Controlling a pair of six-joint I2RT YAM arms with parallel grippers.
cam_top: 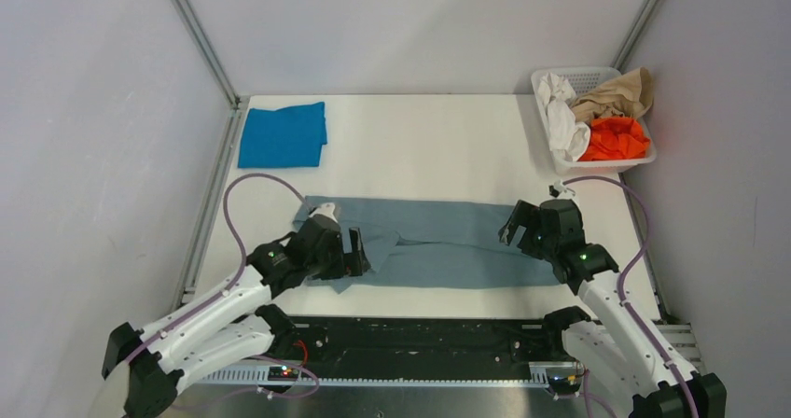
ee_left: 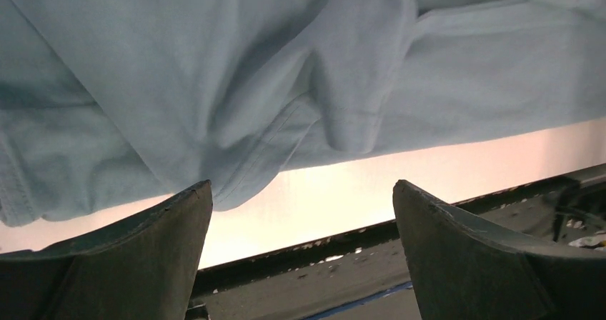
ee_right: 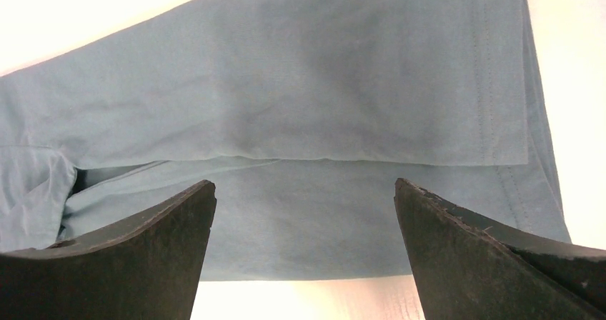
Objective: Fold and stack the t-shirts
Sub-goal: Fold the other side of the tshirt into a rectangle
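The grey shirt [cam_top: 438, 241] is soft matte cloth, folded into a long band that lies across the near half of the white tabletop [cam_top: 420, 147]. Its right end is flat with straight stitched hems. Its left end is bunched into loose rolls and creases, one hemmed fold hanging toward the tabletop's near edge. The blue shirt [cam_top: 283, 135], brighter and folded into a neat rectangle, lies at the far left corner, well apart from the grey one. That makes two shirts on the tabletop.

A white perforated plastic basket [cam_top: 546, 82] sits at the far right corner and holds three crumpled cloths: one white [cam_top: 562, 115], one tan [cam_top: 620, 91], one orange [cam_top: 616, 138].

Two arms, white-shelled with black joints and purple cables, reach in from the near edge. The left arm stretches forward and to the right, with its wrist low over the grey shirt's bunched end. The left claw [cam_top: 359, 253] is spread wide and grips nothing. Its two dark wedge-shaped fingers [ee_left: 143, 263] are scuffed along their edges. The right arm bends forward and to the left over the shirt's flat end. The right claw [cam_top: 511, 229] is likewise spread and empty, its fingers [ee_right: 486, 256] above the cloth.
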